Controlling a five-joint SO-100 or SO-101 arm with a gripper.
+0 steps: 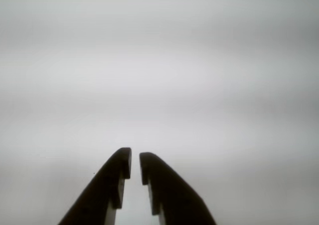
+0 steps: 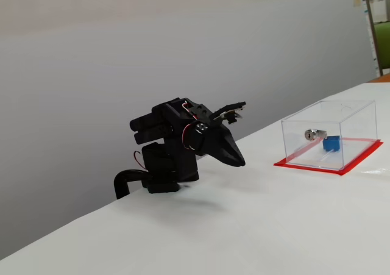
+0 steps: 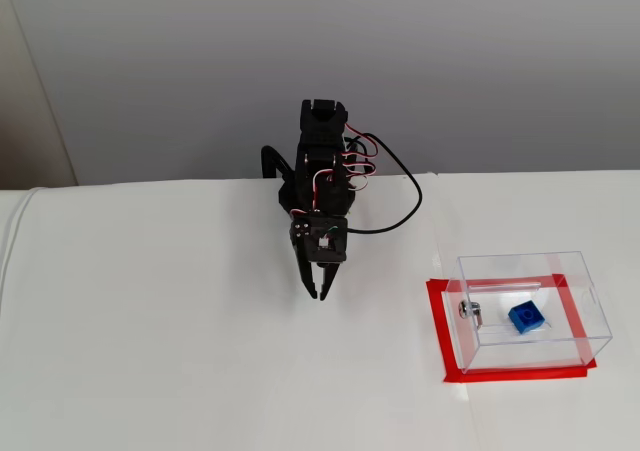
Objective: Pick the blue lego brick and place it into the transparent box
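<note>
- White table (image 3: 150, 351) spreads under me in both fixed views, with a plain pale grey wall (image 2: 183, 37) rising behind it.
- Closest to my wrist camera is my own pincer (image 1: 135, 159): two dark fingers (image 1: 114, 180) with their tips drawn nearly together, only a thin slit of light between them, and nothing held.
- Past those tips the wrist view shows only blank grey-white surface, too featureless for me to tell more.
- From the side, my arm (image 2: 177, 147) sits folded low at the table's back edge, my pincer (image 2: 239, 161) pointing down and forward just above the tabletop.
- From above, my pincer (image 3: 318, 295) hangs over bare white table, with red and black cables (image 3: 385, 186) looping off my upper joints.
- Farther off, well apart from my fingers and to the right in both fixed views, stands the transparent box (image 3: 530, 309) on its red base mat (image 3: 440, 341).
- Its small silver lock (image 3: 468, 311) sits on the wall that faces me.
- Inside the box, just beyond the lock, the blue lego brick (image 3: 527, 317) lies on the floor, stud up; the side view shows it (image 2: 331, 143) there too.
</note>
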